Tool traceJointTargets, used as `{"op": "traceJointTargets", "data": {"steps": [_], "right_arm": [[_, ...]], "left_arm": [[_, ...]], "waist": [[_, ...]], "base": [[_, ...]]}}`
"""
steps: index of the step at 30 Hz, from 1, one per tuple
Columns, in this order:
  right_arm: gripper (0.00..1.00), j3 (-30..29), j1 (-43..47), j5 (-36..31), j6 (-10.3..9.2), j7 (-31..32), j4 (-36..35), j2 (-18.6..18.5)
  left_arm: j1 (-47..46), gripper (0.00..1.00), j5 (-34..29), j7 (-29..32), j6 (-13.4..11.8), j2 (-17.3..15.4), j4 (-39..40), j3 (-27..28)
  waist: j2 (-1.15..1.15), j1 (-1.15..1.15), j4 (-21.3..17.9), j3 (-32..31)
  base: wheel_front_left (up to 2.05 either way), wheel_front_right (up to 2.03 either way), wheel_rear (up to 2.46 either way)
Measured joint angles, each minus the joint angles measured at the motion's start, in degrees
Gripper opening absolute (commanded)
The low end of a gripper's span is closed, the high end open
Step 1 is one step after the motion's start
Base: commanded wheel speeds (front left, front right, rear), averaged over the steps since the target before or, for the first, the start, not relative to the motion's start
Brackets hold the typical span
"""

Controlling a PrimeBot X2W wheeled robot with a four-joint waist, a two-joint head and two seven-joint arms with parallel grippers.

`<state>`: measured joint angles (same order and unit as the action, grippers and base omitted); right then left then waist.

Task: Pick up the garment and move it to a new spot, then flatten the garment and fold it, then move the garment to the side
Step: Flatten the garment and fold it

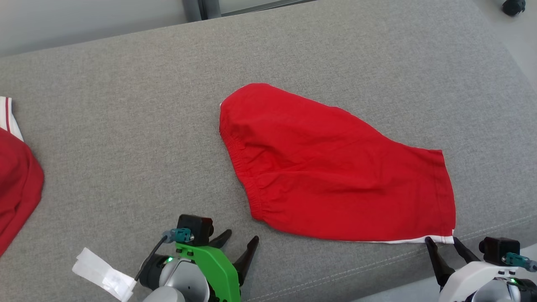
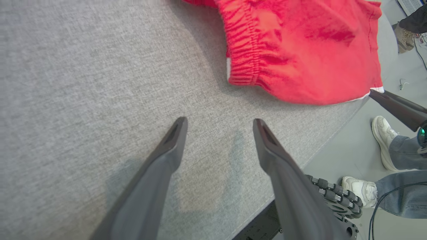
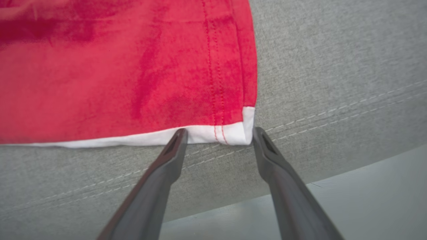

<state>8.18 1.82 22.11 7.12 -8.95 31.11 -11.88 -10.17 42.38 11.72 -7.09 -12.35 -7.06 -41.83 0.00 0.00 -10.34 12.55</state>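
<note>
A red garment (image 1: 331, 167), shorts with an elastic waistband on the left and a white-trimmed hem at the right, lies fairly flat on the grey fabric surface (image 1: 126, 147). My left gripper (image 1: 240, 238) is open over bare fabric, short of the waistband's near end (image 2: 243, 66). My right gripper (image 1: 442, 243) is open at the garment's near right corner; in the right wrist view its fingertips (image 3: 180, 135) reach the white hem corner (image 3: 233, 133), with nothing clamped between them (image 3: 218, 133).
Another red and white garment (image 1: 16, 176) lies at the left edge. A white paper tag (image 1: 102, 272) sits near my left arm. The surface's stitched front edge (image 3: 333, 110) runs just below the shorts. A person's feet (image 2: 383, 140) stand on the floor beyond it.
</note>
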Motion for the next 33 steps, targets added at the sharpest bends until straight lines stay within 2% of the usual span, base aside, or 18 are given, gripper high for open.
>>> {"op": "traceJointTargets", "data": {"steps": [11, 21, 33], "right_arm": [[1.0, 1.5, -1.0, 1.9, 0.11, -0.5, 1.7, -1.0], [1.0, 3.5, -2.5, 3.0, 0.42, -1.2, 2.9, -1.7], [1.0, 4.9, -3.9, 5.2, 0.55, -2.6, 4.3, -1.9]], "left_arm": [[0.9, 1.0, -1.4, 1.5, 0.0, 0.8, 1.4, 1.3], [0.8, 1.0, -3.3, 2.5, 0.0, 3.9, 1.8, 0.9], [-1.9, 1.0, -5.3, 3.9, 0.0, 5.3, -0.1, 0.7]], "waist": [[0.0, 0.0, -0.1, 0.1], [0.0, 0.0, -0.9, 0.7], [0.0, 0.0, -1.8, 1.4]], "base": [[0.0, 0.0, 0.0], [0.0, 0.0, 0.0], [0.0, 0.0, 0.0]]}}
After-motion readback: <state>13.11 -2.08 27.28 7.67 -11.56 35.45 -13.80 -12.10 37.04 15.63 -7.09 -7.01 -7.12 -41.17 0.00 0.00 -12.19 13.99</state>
